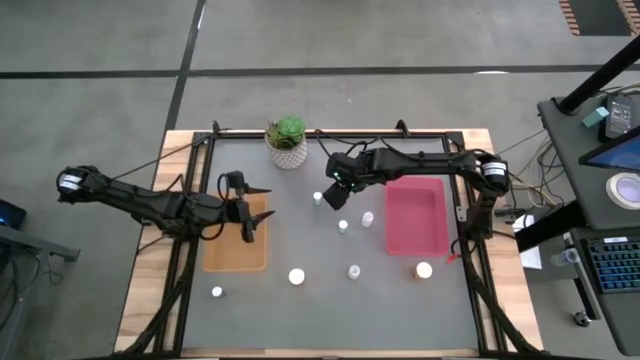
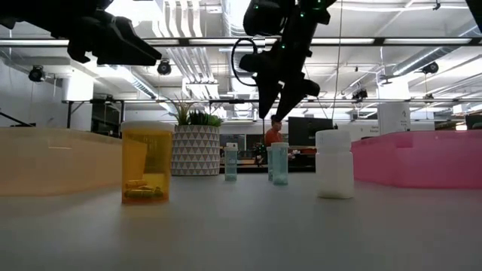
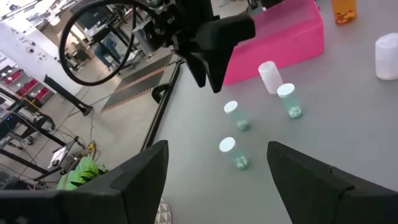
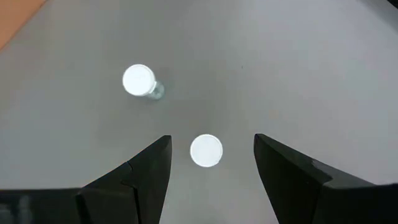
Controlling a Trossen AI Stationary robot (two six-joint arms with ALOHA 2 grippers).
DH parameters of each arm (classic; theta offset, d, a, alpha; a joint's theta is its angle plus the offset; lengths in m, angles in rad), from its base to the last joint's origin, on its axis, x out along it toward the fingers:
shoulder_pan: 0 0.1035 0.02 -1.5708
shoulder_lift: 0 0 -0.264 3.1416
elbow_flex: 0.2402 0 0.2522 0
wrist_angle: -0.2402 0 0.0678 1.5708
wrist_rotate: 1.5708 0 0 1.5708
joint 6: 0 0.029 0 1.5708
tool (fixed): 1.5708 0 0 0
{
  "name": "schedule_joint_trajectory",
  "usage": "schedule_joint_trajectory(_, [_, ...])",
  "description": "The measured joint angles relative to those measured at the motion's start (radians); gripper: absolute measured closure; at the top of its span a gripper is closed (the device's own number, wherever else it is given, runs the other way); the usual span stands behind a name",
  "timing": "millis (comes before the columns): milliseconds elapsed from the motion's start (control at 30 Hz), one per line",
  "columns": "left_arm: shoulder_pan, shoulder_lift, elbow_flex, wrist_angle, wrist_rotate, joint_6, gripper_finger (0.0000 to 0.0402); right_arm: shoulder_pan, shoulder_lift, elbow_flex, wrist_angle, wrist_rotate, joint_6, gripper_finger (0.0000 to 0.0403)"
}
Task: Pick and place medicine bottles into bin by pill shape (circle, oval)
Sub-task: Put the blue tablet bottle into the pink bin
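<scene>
My right gripper [image 4: 210, 163] hangs with jaws spread directly above a slim, clear plastic medicine bottle with a white cap [image 4: 206, 151] standing mid-table. It looks light, rigid and tippy; I'd pinch its body below the cap. My left gripper [image 1: 247, 222], also spread, waits over the orange plastic bin [image 1: 225, 255].

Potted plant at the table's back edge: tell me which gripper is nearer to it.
Right. The right gripper hangs just off the potted plant, over the slim bottles; the left gripper is farther away, above the orange bin.
</scene>
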Motion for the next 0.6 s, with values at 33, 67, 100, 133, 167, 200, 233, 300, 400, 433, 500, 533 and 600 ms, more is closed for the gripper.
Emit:
schedule_joint_trajectory(33, [0.000,0.000,0.000,0.000,0.000,0.001,0.0144,0.000,0.002,0.000,0.002,0.000,0.000,0.0184])
schedule_joint_trajectory(67, [0.000,0.000,0.000,0.000,0.000,0.001,0.0144,0.000,0.004,0.000,0.003,0.000,0.000,0.0184])
schedule_joint_trajectory(100, [0.000,0.000,0.000,0.000,0.000,0.002,0.0144,0.000,0.005,0.000,0.004,0.000,0.000,0.0184])
schedule_joint_trajectory(133, [0.000,0.000,0.000,0.000,0.000,0.002,0.0144,0.000,0.006,0.000,0.006,0.000,0.000,0.0184])
schedule_joint_trajectory(167, [0.000,0.000,0.000,0.001,0.000,0.003,0.0144,0.000,0.007,0.000,0.011,0.000,0.000,0.0184])
schedule_joint_trajectory(200, [0.000,0.000,0.000,0.001,0.000,0.003,0.0144,0.000,0.007,0.000,0.013,0.000,0.000,0.0184])
schedule_joint_trajectory(233, [0.000,0.000,0.000,0.001,0.000,0.003,0.0144,0.000,0.008,0.000,0.012,0.000,0.001,0.0184])
schedule_joint_trajectory(300, [0.000,0.000,0.000,0.002,0.000,0.003,0.0144,0.000,0.008,-0.004,0.018,0.001,0.006,0.0184])
schedule_joint_trajectory(400, [0.000,0.000,0.000,0.002,0.000,0.002,0.0144,0.000,0.018,-0.010,0.030,0.002,0.008,0.0184])
schedule_joint_trajectory(433, [0.000,0.000,0.000,0.002,0.000,0.003,0.0144,0.000,0.019,-0.016,0.030,0.007,0.008,0.0184])
schedule_joint_trajectory(500, [0.000,0.000,0.000,0.002,0.000,0.002,0.0144,0.001,0.031,-0.021,0.045,0.020,0.010,0.0184])
schedule_joint_trajectory(533, [0.000,0.000,0.000,0.002,0.000,0.002,0.0144,0.001,0.033,-0.024,0.052,0.023,0.012,0.0184])
schedule_joint_trajectory(600, [0.000,0.000,0.000,0.002,0.000,0.002,0.0144,0.001,0.038,-0.036,0.050,0.025,0.019,0.0184])
